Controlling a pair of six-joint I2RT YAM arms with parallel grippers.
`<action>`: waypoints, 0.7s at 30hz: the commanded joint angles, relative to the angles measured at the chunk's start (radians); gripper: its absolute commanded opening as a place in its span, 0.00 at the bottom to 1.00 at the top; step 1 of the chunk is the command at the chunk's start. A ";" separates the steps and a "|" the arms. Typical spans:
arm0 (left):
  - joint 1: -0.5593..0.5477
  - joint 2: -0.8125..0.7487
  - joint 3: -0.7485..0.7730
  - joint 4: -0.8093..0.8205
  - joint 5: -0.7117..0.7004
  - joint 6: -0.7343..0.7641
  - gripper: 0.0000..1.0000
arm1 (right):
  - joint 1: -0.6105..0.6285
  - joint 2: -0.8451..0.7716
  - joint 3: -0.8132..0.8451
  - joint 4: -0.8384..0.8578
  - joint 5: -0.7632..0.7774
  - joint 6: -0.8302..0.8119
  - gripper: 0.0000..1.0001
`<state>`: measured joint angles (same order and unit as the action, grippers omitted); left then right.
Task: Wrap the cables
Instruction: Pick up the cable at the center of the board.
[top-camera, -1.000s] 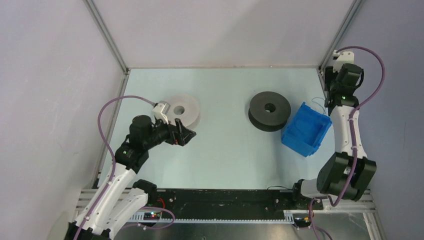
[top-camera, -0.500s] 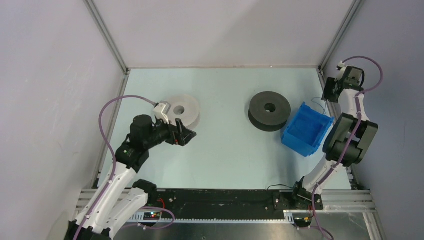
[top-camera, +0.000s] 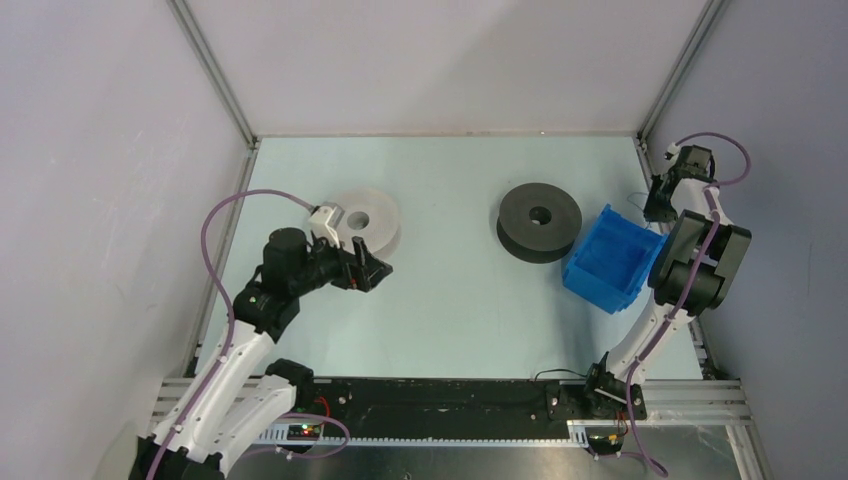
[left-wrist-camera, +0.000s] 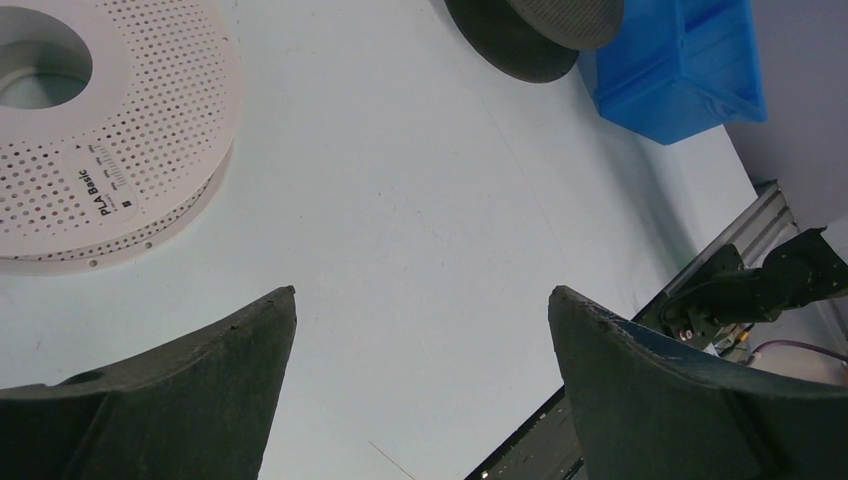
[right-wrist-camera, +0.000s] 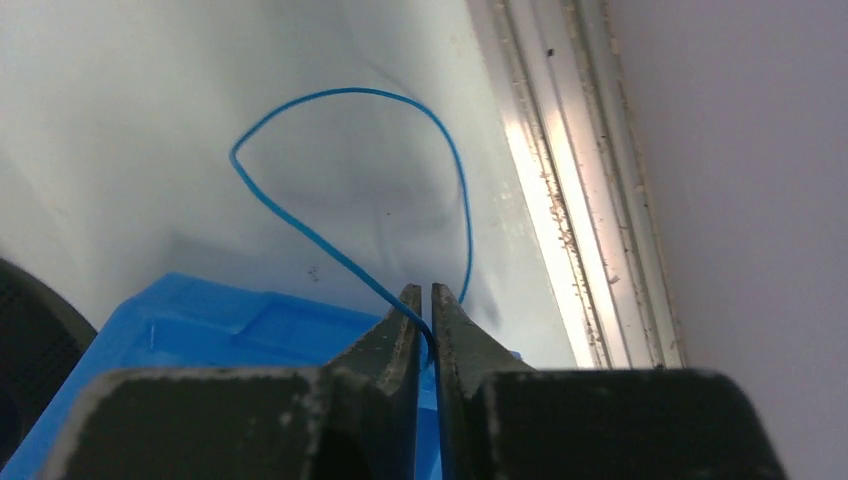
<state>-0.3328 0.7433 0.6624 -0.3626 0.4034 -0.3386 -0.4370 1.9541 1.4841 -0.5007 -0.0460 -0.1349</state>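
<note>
**Surroundings.** On the table (top-camera: 450, 310), a dark spool (top-camera: 540, 222) lies flat near the centre. A blue bin (top-camera: 612, 258) sits tilted at its 4 o'clock, just beside it. A white perforated spool (top-camera: 385, 228) lies flat well apart at 9 o'clock of the dark spool. In the right wrist view, the bin rim is directly under the fingers, and a metal edge rail (right-wrist-camera: 560, 200) runs at 2 o'clock of the tips.

**Cable position.** The blue cable (right-wrist-camera: 345, 91) lies on the table at the far right edge, at 1 o'clock of the bin. It loops out towards 11 o'clock from the fingertips and curves back to them.

**Grippers.** The right gripper (right-wrist-camera: 425, 292) is closed to a hairline gap, pinching the blue cable between its tips. The left gripper (left-wrist-camera: 422, 292) hangs over bare table at 5 o'clock of the white spool, spread wide and holding nothing.
</note>
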 joint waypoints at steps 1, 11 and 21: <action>0.017 0.003 0.050 0.002 -0.001 0.025 0.98 | 0.001 -0.104 0.055 0.020 0.150 0.010 0.10; 0.042 0.006 0.050 0.002 -0.044 -0.021 0.98 | 0.126 -0.408 0.162 0.044 0.381 -0.138 0.00; 0.066 0.007 0.043 -0.004 -0.006 0.009 0.98 | 0.350 -0.678 0.305 0.119 0.201 -0.133 0.00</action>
<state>-0.2825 0.7521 0.6624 -0.3679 0.3733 -0.3542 -0.1555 1.3487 1.7283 -0.4427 0.2455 -0.2497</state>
